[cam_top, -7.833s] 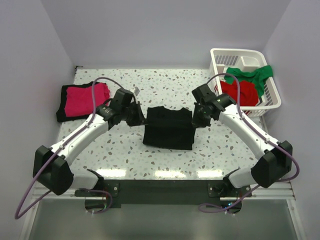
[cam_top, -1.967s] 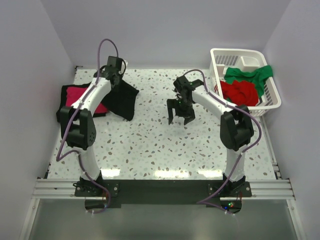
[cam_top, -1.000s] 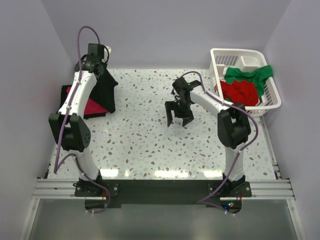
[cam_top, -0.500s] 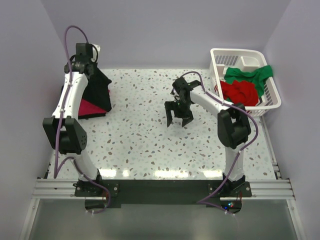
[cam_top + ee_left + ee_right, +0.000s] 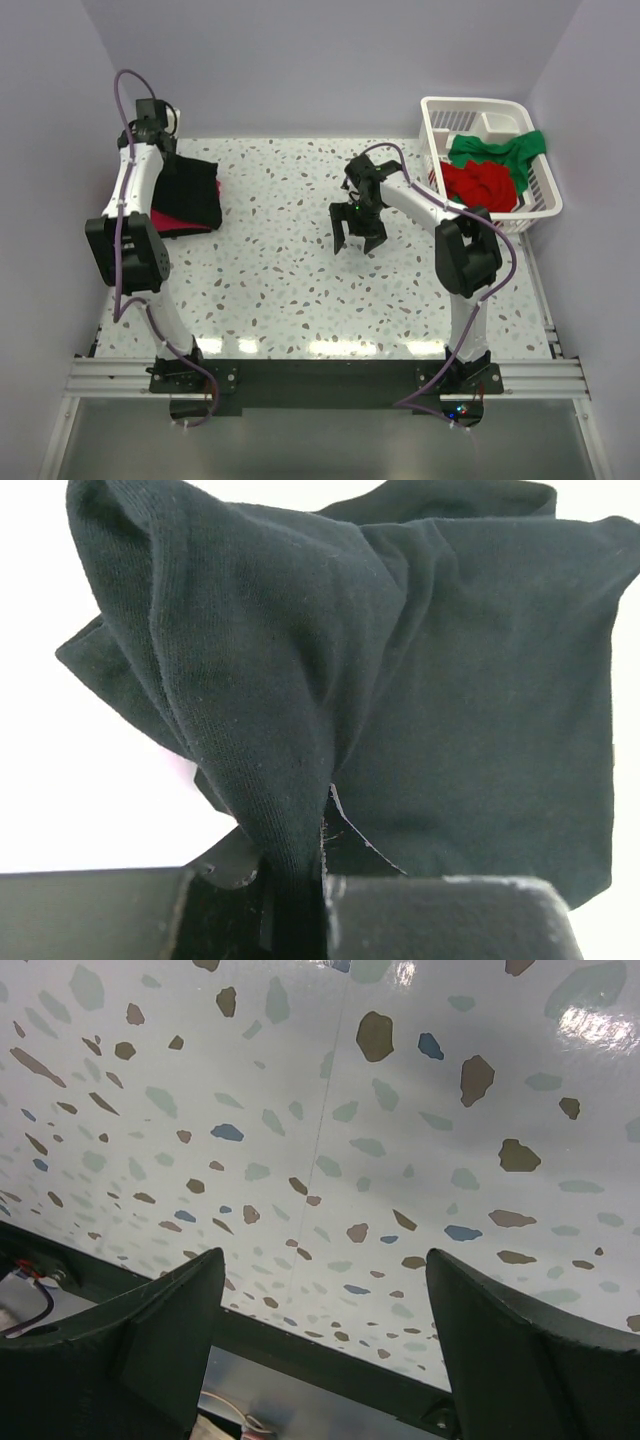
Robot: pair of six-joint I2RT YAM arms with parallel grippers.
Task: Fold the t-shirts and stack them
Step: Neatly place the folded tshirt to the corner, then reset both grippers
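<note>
A folded black t-shirt (image 5: 191,190) lies over the magenta-pink t-shirt (image 5: 166,222) at the table's far left, and only a pink strip shows at its near edge. My left gripper (image 5: 160,150) is at the shirt's far left corner, shut on a bunched fold of the black t-shirt (image 5: 420,680), which fills the left wrist view above the jaws (image 5: 298,885). My right gripper (image 5: 358,238) hangs open over the middle of the table, with only bare speckled tabletop between its fingers (image 5: 322,1290). A red t-shirt (image 5: 478,185) and a green t-shirt (image 5: 503,149) lie crumpled in the basket.
The white slatted basket (image 5: 439,112) stands at the far right corner. The speckled tabletop (image 5: 300,290) spreads between the two arms. Walls close in on the left, back and right. A dark rail (image 5: 330,1345) runs along the table's near edge in the right wrist view.
My left arm has swung further left and back with the black t-shirt, which now lies down over the pink one. The right arm has moved lower and toward the middle of the table, and its gripper has opened.
</note>
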